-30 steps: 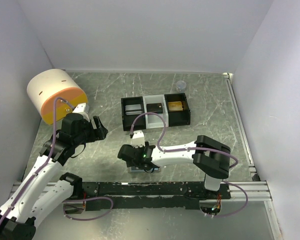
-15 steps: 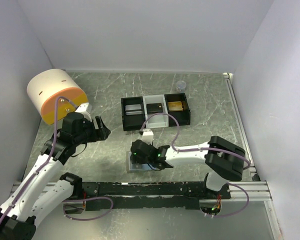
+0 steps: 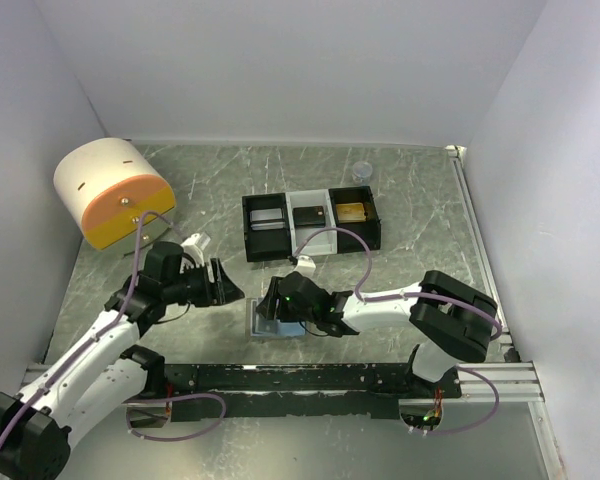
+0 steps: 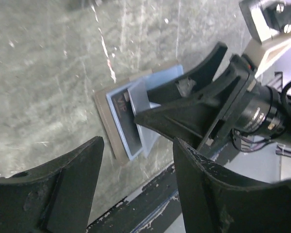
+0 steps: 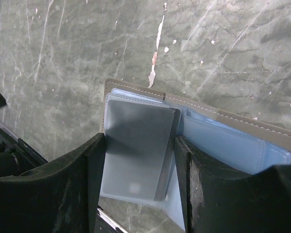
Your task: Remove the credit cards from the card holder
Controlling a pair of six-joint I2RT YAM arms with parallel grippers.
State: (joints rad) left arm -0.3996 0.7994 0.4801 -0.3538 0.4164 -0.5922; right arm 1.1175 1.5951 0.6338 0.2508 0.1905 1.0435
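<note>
Marbled table [image 3: 430,230]. Black-and-white tray [image 3: 246,225] sits mid-table. Left gripper [image 4: 138,145] hangs at 9 o'clock of card holder [image 5: 223,136], jaws spread, empty. Holder lies open, 6 o'clock of tray. Right gripper [image 5: 138,145] pinches grey card [image 5: 136,131] by its edges.

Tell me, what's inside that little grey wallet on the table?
Pale blue lining in the card holder, and one silvery grey card that the right pincer grips by its edges. Whether more cards sit beneath cannot be seen: that card covers the pocket.

Overhead; 2 wrist close-ups on card holder [image 5: 228,143]
</note>
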